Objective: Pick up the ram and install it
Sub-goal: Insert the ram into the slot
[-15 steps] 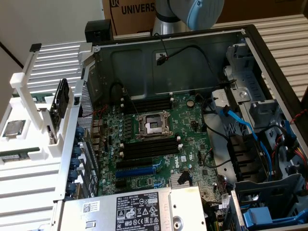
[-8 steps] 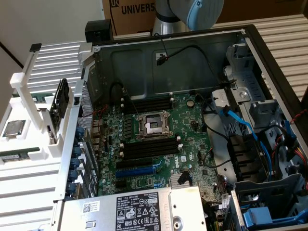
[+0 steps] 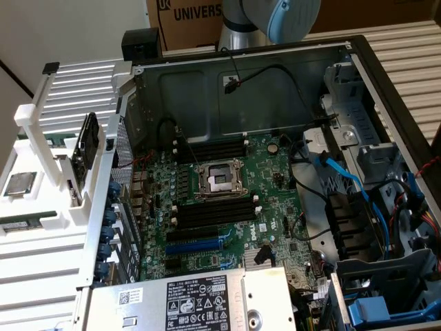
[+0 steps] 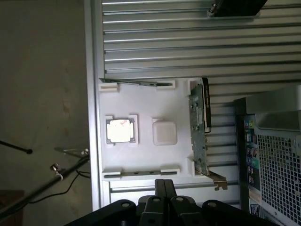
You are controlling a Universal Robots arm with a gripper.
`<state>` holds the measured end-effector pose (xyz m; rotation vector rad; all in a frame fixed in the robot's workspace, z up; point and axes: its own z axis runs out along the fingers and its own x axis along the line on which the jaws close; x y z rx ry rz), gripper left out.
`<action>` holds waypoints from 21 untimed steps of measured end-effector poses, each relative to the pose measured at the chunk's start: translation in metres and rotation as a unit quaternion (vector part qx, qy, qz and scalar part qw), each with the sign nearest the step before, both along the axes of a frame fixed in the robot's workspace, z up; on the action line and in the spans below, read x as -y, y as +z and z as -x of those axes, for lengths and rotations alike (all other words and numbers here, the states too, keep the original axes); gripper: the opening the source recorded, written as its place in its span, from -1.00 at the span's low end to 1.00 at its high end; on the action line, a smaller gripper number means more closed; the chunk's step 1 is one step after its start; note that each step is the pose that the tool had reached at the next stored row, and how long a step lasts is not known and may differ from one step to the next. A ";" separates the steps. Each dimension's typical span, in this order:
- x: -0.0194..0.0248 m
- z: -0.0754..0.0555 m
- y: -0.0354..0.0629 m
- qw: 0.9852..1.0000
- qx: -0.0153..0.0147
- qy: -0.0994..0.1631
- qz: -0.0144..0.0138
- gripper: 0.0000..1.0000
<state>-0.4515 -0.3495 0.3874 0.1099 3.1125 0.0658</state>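
On the white holder tray [image 4: 146, 106] a ram stick [image 4: 141, 173] stands on edge in two clips, seen as a thin line. A second thin stick [image 4: 136, 83] stands on the tray's opposite side. My gripper [image 4: 164, 183] hangs high above the tray, nearest the first stick, with its black fingers [image 4: 160, 184] pressed together and nothing between them. In the exterior view the ram [image 3: 19, 226] shows as a green strip on the tray at the exterior view's left. The open case's motherboard [image 3: 275, 186] has long black memory slots [image 3: 210, 214].
A square silver processor chip [image 4: 120, 130] and a green expansion card [image 4: 200, 127] with a metal bracket sit on the tray too. The processor socket [image 3: 219, 181] lies between the slot banks. Blue cables [image 3: 358, 186], drive cages and the power supply [image 3: 200, 300] crowd the case. The arm's elbow [image 3: 275, 17] rises behind the case.
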 end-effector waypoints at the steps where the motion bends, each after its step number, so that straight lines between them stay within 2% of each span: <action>1: 0.0000 0.000 0.0000 1.000 0.000 0.000 0.000 -0.80; 3: 0.0000 0.000 0.0000 1.000 0.000 0.004 0.000 -0.80; 5: -0.0001 0.000 -0.0002 1.000 0.000 0.021 0.000 -0.80; 6: 0.0000 0.000 -0.0003 0.999 0.000 0.040 0.000 -0.80; 9: 0.0000 0.000 -0.0004 0.998 0.001 0.067 0.000 -0.80; 13: 0.0000 0.000 -0.0005 0.995 0.001 0.104 0.000 -0.80; 14: 0.0000 0.000 -0.0005 0.994 0.001 0.113 0.000 -0.80; 15: 0.0000 0.000 -0.0005 0.990 0.001 0.139 -0.002 -0.80; 18: -0.0001 0.000 -0.0004 0.986 0.001 0.166 -0.003 -0.80; 21: 0.0000 0.000 -0.0006 0.981 0.001 0.193 -0.003 -0.80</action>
